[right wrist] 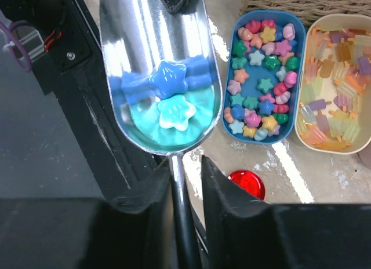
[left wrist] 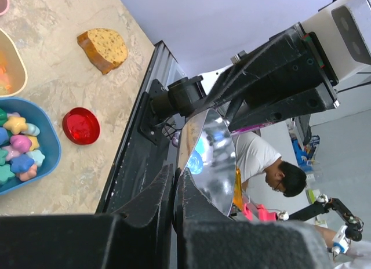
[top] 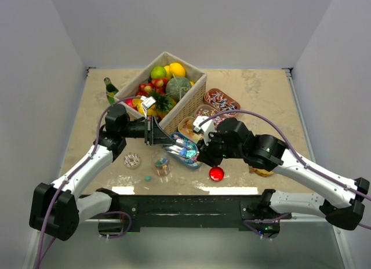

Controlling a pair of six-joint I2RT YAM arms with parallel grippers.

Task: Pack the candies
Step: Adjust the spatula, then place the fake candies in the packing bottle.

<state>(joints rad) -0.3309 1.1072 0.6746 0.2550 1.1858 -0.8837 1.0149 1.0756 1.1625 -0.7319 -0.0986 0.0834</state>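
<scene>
- While two star candies (right wrist: 171, 92) lie in the scoop (right wrist: 145, 37), most sit in the blue tray (right wrist: 269, 14) to its right.
- Left gripper (left wrist: 174, 179) pinches the scoop's rim; right gripper (right wrist: 185, 163) is slightly spread around its handle.
- Packing looks barely begun: the near clear cup (top: 162, 163) seems to hold few pieces.

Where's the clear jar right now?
Top view, left of centre near the front edge: the clear jar stands between the sprinkled doughnut and the red disc.

One scoop (right wrist: 145, 37) holding two star candies (right wrist: 168, 79); one red disc (right wrist: 246, 183).
</scene>
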